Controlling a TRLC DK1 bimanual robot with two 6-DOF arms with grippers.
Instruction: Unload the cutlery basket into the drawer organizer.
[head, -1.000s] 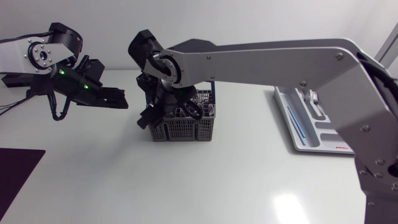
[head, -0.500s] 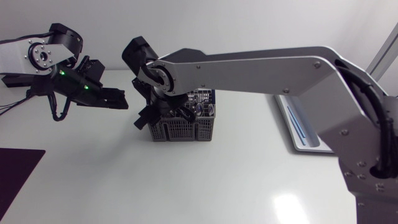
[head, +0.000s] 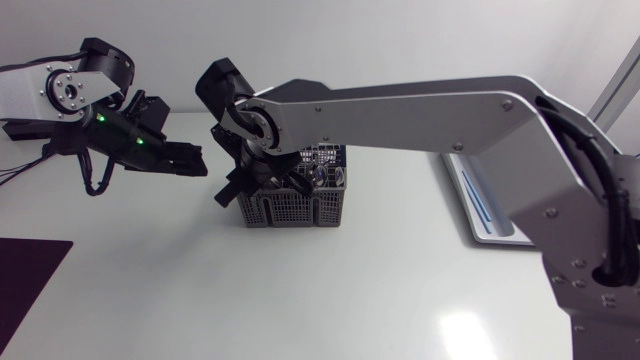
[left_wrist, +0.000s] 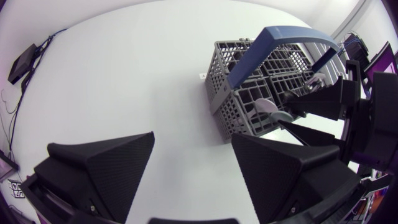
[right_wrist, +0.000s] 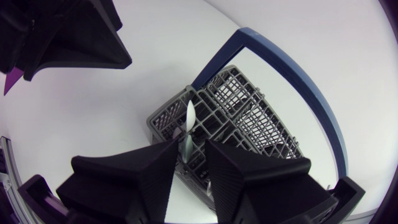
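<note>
cutlery basket (head: 300, 207) at centre of table (head: 300, 290); right gripper (right_wrist: 191, 144) inside it, fingers slightly parted either side of a spoon's bowl. drawer organizer (head: 495, 232) at its 3 o'clock. left gripper (left_wrist: 193, 140) hovers at 10 o'clock, fingers spread wide.

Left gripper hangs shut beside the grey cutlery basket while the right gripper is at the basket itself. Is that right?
Wrong on one point: the left gripper is open, with wide-apart fingers and nothing between them, as the left wrist view shows. It hangs beside the grey cutlery basket, and the right gripper is at the basket.
</note>
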